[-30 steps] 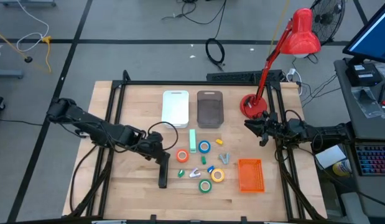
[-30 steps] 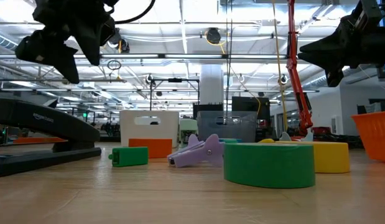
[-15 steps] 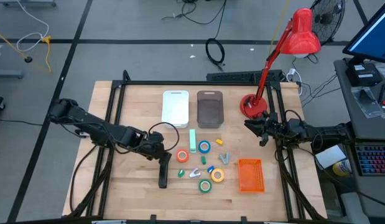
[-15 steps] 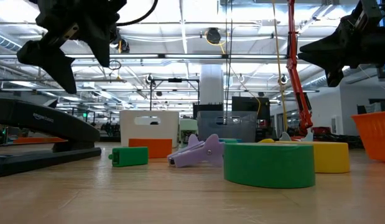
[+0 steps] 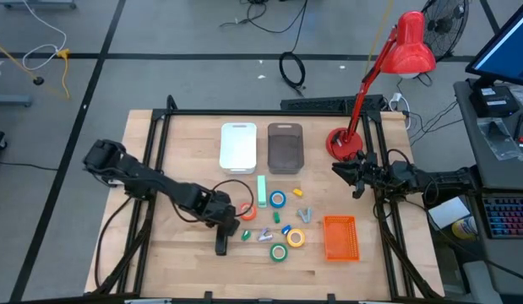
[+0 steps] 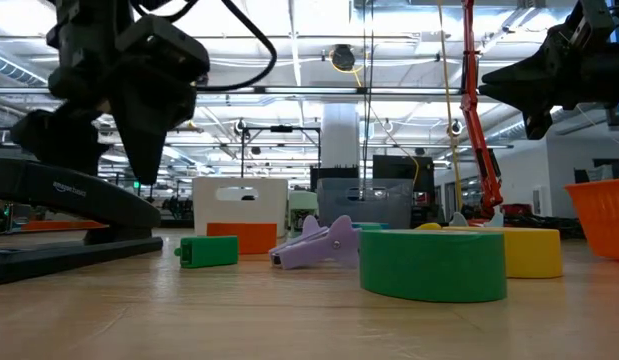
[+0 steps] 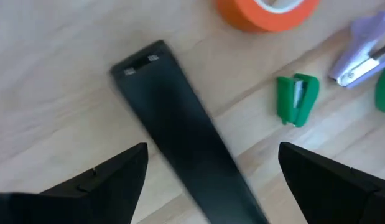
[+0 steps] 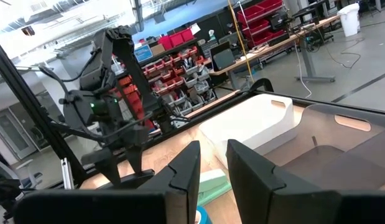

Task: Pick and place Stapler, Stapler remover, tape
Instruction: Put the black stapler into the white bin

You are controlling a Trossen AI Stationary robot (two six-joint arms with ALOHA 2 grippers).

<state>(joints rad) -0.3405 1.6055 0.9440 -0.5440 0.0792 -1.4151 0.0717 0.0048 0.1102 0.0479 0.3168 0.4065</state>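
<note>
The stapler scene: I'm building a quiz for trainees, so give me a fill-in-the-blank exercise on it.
1. The left gripper hovers with open jaws over the black ____.
2. The mesh basket on the table is coloured ____.
3. Beside the white bin stands a ____ bin.
4. The lamp at the table's corner is ____.

Missing words: stapler; orange; grey; red

A long black stapler (image 5: 220, 234) lies flat at lower centre-left of the high view. A lilac staple remover (image 5: 265, 234) sits right of it, among orange (image 5: 247, 212), blue (image 5: 278, 200), yellow (image 5: 296, 239) and green (image 5: 280, 252) tape rolls lying flat.
</note>
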